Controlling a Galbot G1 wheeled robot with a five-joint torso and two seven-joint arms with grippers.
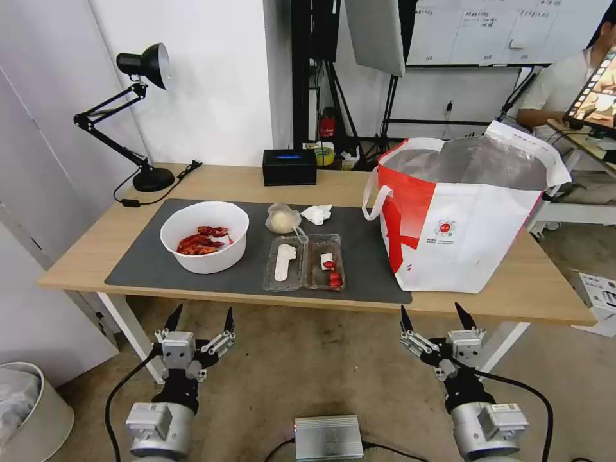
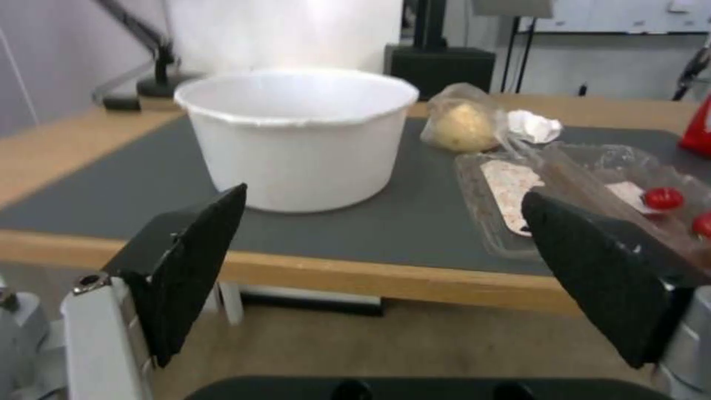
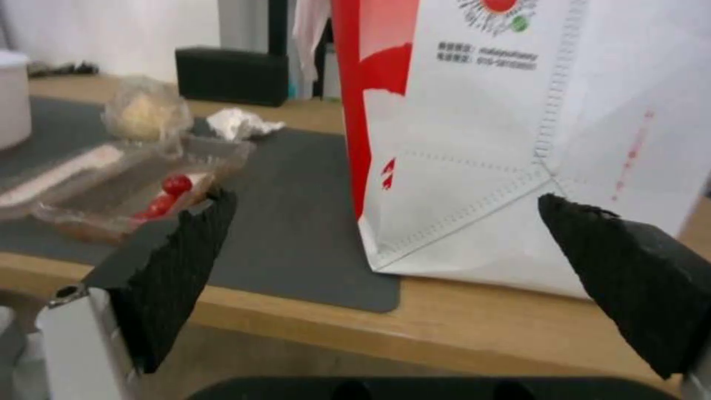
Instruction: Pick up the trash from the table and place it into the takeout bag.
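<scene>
Left gripper [image 1: 199, 319]: fingers spread wide and holding nothing, hanging below the table's near edge, with the bowl at about 12 o'clock from it in the head view.
Right gripper [image 1: 437, 314]: fingers likewise splayed wide and empty, below the near edge, the takeout bag at roughly 12 o'clock.
Progress: judging from how things lay, nothing had been bagged yet; all four pieces of trash sat on the mat, so every pick and drop was left to do.
Bowl [image 1: 204, 236]: white, round, upright on the left part of the mat, with red crayfish shells in the bottom.
Plastic tray [image 1: 305, 262]: clear, hinged, lying open just right of the bowl; a pale strip in one half, a few red bits in the other.
Small clear bag [image 1: 282, 219]: beige stuff inside, at 12 o'clock from the tray, touching or nearly touching it.
Tissue [image 1: 317, 213]: crumpled, white, just beside that small bag at its 3 o'clock.
Takeout bag [image 1: 459, 224]: standing open at the mat's right end, silver lining showing; what lay inside could not be told.
Table [image 1: 552, 301]: light wood, carrying the dark grey mat [image 1: 138, 263].
Black box [image 1: 289, 167]: at the far edge, apart from the trash.
</scene>
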